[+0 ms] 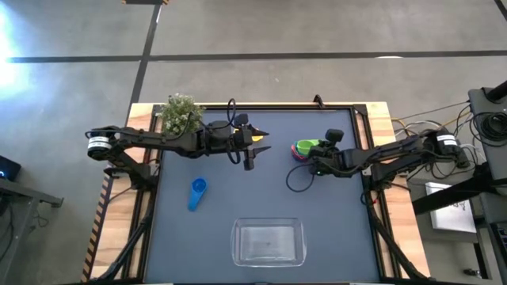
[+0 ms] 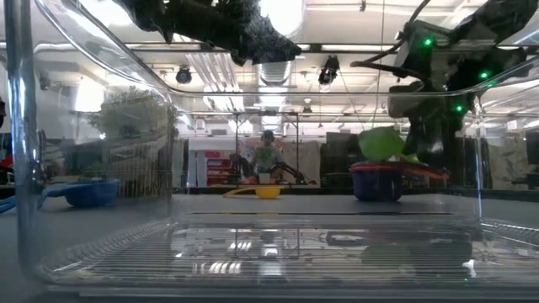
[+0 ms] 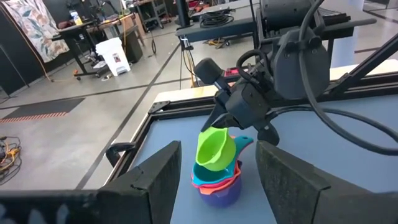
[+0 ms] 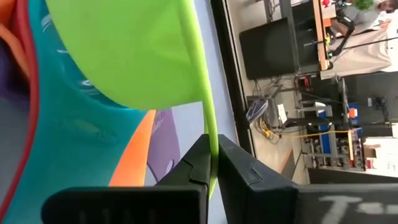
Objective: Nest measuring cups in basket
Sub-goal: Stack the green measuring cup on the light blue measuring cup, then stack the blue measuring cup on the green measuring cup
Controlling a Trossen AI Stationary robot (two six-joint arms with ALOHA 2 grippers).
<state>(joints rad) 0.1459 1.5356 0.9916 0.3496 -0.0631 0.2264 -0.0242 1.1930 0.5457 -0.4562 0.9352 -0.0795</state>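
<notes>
Pinched between our right gripper's (image 4: 211, 163) shut fingers is the thin handle of the green cup (image 4: 134, 53), filling the right wrist view with the teal cup (image 4: 68, 134) and orange just under it. We judge the next move turns on that: the green cup hangs tilted directly over the stack (image 3: 216, 180), so it needs only to level and drop a little to seat.

Our left wrist view shows what the close-up cannot: the stack's order, purple at the bottom, then red and teal, with green tipped above. It also shows our left gripper's (image 3: 214, 180) fingers standing apart, empty, aimed at the stack from well off.

From overhead we see the rest. The stack sits near the table's back right, the basket (image 1: 238, 229) lies empty at the front centre, well apart, and the blue cup (image 1: 197, 192) lies alone, handle toward the front, nearer the left arm. The yellow cup (image 2: 259, 192) sits just beside the left gripper.
</notes>
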